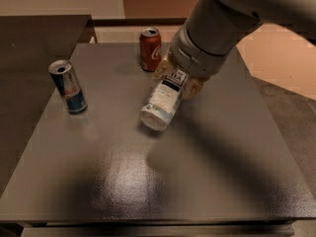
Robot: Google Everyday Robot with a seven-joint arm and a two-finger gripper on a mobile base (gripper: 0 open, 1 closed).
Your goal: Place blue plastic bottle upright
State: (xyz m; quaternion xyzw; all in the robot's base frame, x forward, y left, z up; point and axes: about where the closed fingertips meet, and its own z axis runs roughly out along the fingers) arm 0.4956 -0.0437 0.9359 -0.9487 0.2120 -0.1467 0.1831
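Clamping the tilted bottle [162, 100] between its fingers [194, 89], the gripper [177, 80] hovers near the table [222, 162] centre. Releasing it off-vertical topples it toward 1 o'clock.

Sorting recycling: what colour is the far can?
Red can, camera view; end effector grips bottle nearby.

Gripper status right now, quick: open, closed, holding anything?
Gripper: closed on the blue plastic bottle, which is tilted, not upright, over the table's middle.
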